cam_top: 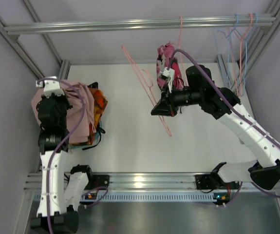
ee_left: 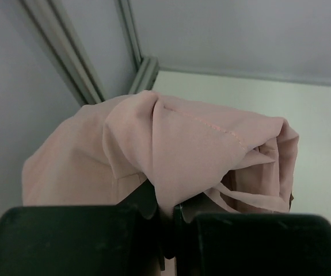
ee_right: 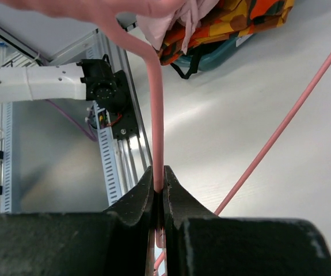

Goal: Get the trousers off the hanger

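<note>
Right jaws clamped on thin pink hanger (ee_right: 156, 115) over tabletop (cam_top: 130, 141). Left jaws clamped on pink trousers (ee_left: 200, 149), well left of hanger. Also left of hanger: orange camouflage trousers (cam_top: 99, 105), heaped partly under pink pair.

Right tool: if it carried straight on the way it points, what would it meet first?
Apart from the pink hanger the right tool grips, probably the heap at the table's left: orange camouflage trousers under the pale pink trousers. The table between looks free, though the tool's height is unclear.
</note>
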### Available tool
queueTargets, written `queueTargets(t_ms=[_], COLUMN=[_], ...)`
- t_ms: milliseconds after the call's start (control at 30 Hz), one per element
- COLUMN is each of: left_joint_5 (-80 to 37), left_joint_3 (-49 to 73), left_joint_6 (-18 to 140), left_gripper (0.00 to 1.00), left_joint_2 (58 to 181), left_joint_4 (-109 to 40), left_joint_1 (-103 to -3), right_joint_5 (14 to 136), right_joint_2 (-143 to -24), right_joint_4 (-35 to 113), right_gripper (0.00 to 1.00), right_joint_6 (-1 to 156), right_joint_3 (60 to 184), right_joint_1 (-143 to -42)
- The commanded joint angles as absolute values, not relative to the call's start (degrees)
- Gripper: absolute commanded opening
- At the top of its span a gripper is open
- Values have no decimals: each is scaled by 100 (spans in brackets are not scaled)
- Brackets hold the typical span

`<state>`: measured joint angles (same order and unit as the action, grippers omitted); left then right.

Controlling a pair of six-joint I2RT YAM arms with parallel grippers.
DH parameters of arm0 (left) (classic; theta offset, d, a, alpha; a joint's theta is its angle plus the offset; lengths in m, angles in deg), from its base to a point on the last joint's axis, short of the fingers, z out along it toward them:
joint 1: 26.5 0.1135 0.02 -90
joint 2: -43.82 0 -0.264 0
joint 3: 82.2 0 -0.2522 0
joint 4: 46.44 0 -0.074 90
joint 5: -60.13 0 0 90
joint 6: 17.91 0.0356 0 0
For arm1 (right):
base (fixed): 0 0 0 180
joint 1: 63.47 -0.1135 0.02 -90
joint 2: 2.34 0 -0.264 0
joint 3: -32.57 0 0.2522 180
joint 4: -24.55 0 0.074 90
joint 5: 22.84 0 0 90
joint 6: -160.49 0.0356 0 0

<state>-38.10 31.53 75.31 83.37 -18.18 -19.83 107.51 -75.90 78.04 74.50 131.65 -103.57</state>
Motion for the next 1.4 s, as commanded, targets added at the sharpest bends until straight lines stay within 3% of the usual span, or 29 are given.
queueTargets(t_ms=[0, 200, 400, 767, 1133, 1367], left_joint_5=[-3373, -3366, -2979, -2372, -1757, -1432], left_joint_3=[3245, 3455, 3623, 2920, 2278, 2014], left_joint_6=[7605, 7027, 6629, 6646, 6436, 6251], left_gripper=[0, 2, 23, 98, 98, 99], left_joint_2=[9178, 10516, 10552, 9700, 9198, 9172], left_joint_4=[-3004, -2847, -2618, -1705, -1290, -1299], left_joint_1=[-2000, -1991, -1991, -1991, -1991, -1991], right_joint_5=[10583, 10741, 10811, 11198, 11154, 11382], right_joint_2=[-7161, -6696, -6177, -5149, -4093, -4565], right_joint_4=[8006, 8208, 8682, 8920, 9763, 10423], right_gripper=[0, 0, 0, 0, 0, 0], right_joint_6=[7102, 6961, 6855, 7137, 7488, 7901], right_joint_3=[13519, 13326, 13299, 13379, 12984, 12544], right_joint_1=[-10329, -9688, -9231, -8114, -7104, -6752])
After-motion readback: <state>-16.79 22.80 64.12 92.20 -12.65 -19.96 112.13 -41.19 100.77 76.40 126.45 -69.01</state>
